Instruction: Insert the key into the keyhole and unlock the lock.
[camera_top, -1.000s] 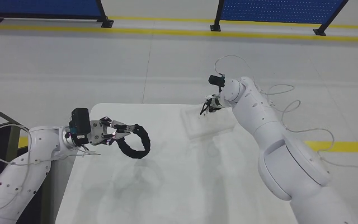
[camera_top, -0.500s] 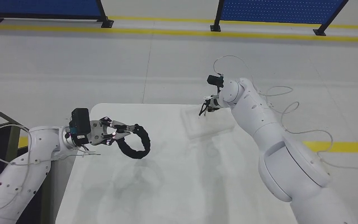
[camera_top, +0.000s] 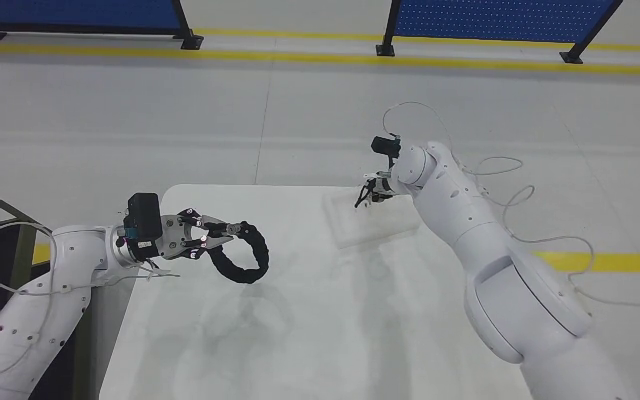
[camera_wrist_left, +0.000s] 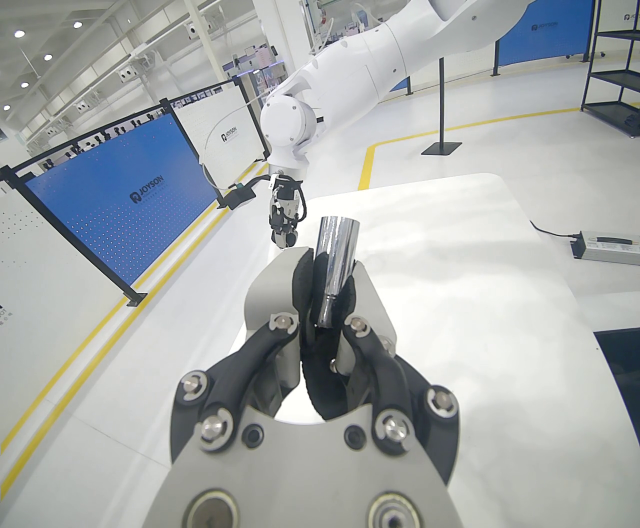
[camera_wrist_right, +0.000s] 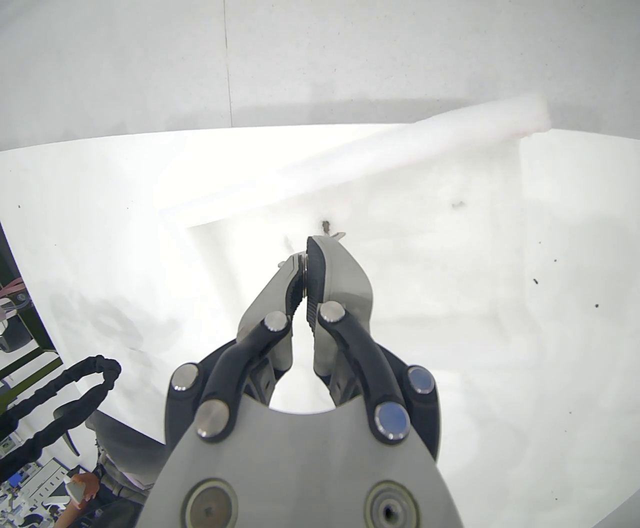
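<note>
Factory hall with blue barriers (camera_top: 90, 12) and yellow floor lines (camera_top: 300, 57)

Glossy white rounded arms (camera_top: 460, 230), thin looping cables (camera_wrist_left: 204, 155), silver claw (camera_wrist_right: 306, 250) with black linkages (camera_wrist_right: 360, 345), round screws (camera_wrist_right: 392, 417), perhaps ribbed dark pads (camera_wrist_right: 315, 272)

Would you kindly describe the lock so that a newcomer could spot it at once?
Find the white table; above its side on the robot's left, the left hand is shut on the lock. It is a black sleeved cable loop with a shiny chrome cylinder sticking out of that hand, the only dark ring over the table.
</note>
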